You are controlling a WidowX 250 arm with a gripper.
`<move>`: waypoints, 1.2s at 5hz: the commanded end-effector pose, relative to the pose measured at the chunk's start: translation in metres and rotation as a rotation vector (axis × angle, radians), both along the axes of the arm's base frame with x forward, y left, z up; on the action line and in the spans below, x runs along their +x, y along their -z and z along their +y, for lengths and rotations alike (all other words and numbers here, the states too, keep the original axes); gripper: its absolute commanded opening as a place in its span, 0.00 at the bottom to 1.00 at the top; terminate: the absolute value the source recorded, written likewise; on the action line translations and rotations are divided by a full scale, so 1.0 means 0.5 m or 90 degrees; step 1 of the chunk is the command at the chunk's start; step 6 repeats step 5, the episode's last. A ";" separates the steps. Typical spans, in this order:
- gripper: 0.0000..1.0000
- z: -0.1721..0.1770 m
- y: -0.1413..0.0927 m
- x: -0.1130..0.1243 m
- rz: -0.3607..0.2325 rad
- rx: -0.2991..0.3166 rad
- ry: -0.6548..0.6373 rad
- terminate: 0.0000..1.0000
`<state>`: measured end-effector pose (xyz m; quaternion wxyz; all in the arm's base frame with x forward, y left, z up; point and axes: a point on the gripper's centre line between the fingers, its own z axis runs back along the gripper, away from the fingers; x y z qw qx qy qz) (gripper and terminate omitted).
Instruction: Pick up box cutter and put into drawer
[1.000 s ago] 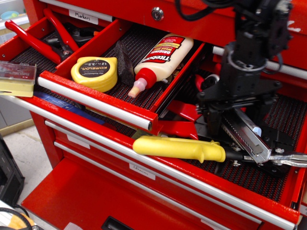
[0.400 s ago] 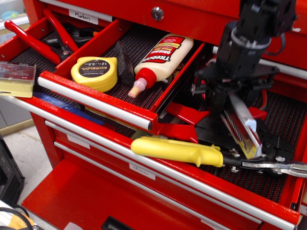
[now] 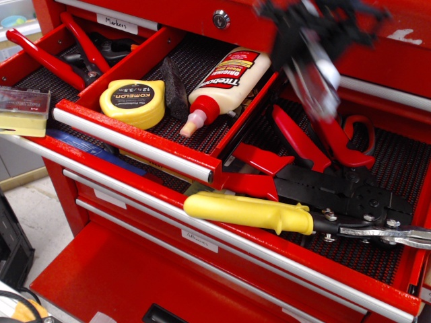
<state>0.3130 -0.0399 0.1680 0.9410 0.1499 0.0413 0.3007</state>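
Observation:
My gripper (image 3: 306, 33) is blurred by motion at the top right, above the open wide drawer (image 3: 222, 232). It is shut on the box cutter (image 3: 318, 81), a slim silver knife that hangs tilted down to the right, lifted clear of the drawer's black mat. The cutter's lower end overlaps the red-handled snips (image 3: 303, 141) in the view, so its butt end is hard to make out. The fingers themselves are too blurred to see singly.
A yellow-handled tool (image 3: 252, 212) lies along the wide drawer's front. The smaller open drawer (image 3: 135, 138) on the left holds a yellow tape measure (image 3: 133, 101), a black wedge (image 3: 174, 87) and a glue bottle (image 3: 225, 81). Red pliers (image 3: 50, 57) lie at far left.
The gripper has risen from the drawer mat up and slightly left, carrying the box cutter with it. The snips it covered before now show.

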 end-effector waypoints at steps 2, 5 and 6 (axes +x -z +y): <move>1.00 0.143 0.007 0.008 -0.157 0.097 -0.095 0.00; 1.00 0.143 0.007 0.008 -0.157 0.097 -0.095 1.00; 1.00 0.143 0.007 0.008 -0.157 0.097 -0.095 1.00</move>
